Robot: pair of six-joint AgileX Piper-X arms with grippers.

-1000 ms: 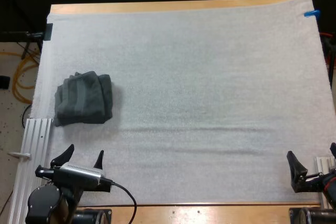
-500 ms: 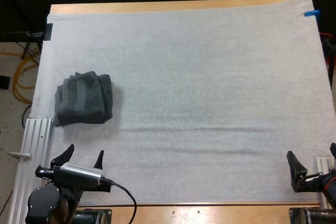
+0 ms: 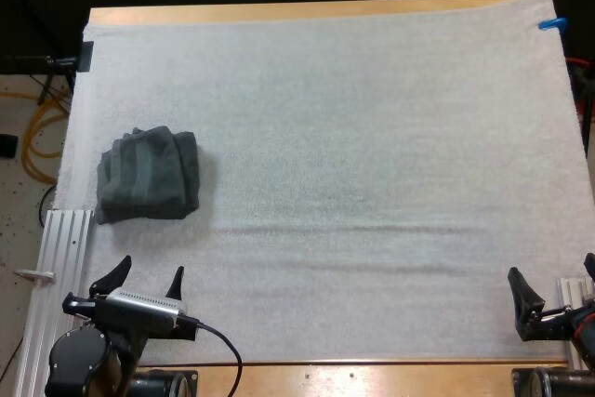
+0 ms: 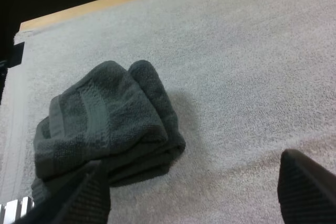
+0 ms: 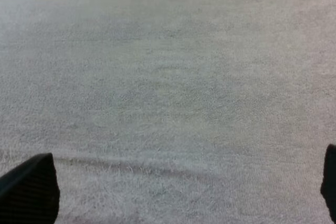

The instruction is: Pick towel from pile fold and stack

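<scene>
Left claw [image 3: 152,265] (agape) near towel [image 3: 149,176]

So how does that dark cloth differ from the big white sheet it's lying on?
Colour: the towel is dark grey-green, the mat is white.
Size: the towel takes up a small patch near the mat's left edge; the mat covers nearly the whole table.
Pose: the towel is bundled in thick folds, the mat lies spread flat.
Both look like soft, fuzzy cloth.
</scene>
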